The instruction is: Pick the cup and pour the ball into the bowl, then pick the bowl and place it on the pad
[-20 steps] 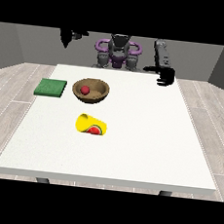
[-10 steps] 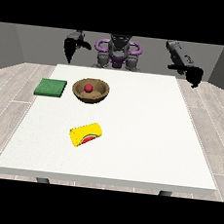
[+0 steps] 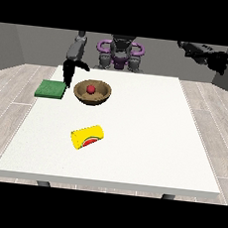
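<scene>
Green pad (image 3: 51, 89) lies bare at bench (image 3: 148, 139) left edge. Hand at view's left (image 3: 69, 72) hangs just above, between pad and bowl, holding nothing; finger spread cannot be told. Red ball (image 3: 90, 89) sits in wooden bowl (image 3: 92, 92). Yellow cup (image 3: 87, 137) lies tipped nearer camera. Hand at view's right (image 3: 216, 59) raised off bench, fingers unreadable. Judgement: pour done; bowl-to-pad move left.

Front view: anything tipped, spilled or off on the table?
The yellow cup lies on its side in the middle of the table, apart from both hands. The red ball sits in the wooden bowl, which stands upright beside the green pad, not on it.
</scene>
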### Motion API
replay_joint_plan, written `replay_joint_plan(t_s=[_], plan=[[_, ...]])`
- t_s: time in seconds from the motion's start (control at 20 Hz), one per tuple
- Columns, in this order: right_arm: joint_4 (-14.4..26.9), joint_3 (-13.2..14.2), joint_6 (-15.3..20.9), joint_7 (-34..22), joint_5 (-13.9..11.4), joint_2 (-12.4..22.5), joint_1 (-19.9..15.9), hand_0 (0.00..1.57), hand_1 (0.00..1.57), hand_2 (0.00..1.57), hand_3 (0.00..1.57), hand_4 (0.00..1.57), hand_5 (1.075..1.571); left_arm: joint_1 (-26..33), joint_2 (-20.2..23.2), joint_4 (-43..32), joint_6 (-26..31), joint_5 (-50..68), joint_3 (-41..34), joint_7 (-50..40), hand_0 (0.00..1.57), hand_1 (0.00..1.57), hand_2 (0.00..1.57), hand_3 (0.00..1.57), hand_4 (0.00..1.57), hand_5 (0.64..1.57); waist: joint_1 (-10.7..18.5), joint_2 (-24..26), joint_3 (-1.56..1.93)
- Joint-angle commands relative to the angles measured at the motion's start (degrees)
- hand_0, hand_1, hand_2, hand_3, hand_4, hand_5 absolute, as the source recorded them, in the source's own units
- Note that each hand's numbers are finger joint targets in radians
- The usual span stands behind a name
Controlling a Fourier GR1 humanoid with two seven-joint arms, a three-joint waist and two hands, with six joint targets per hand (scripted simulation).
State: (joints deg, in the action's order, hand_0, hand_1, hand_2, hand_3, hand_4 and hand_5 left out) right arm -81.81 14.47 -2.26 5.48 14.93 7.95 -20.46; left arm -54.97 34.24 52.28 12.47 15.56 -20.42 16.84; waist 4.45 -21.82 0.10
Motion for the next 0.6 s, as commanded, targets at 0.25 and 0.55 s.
replay_joint_plan(t_s=[0.25,0.55], plan=[[20.7,3.6,-5.5,10.6,1.2,2.4,-5.7,0.0,0.0,0.0,0.0,0.29,1.57,-3.9,4.5,4.1,-1.0,1.0,-0.4,-6.5,0.0,0.0,0.0,0.0,0.0,1.545,-0.7,-0.7,-0.01],[30.1,5.2,-4.6,9.3,2.5,2.5,-10.7,0.0,0.0,0.0,0.0,0.4,1.57,-7.7,7.8,4.6,1.9,4.8,-1.6,-13.2,0.0,0.0,0.0,0.0,0.0,1.54,0.6,0.6,-0.01]])
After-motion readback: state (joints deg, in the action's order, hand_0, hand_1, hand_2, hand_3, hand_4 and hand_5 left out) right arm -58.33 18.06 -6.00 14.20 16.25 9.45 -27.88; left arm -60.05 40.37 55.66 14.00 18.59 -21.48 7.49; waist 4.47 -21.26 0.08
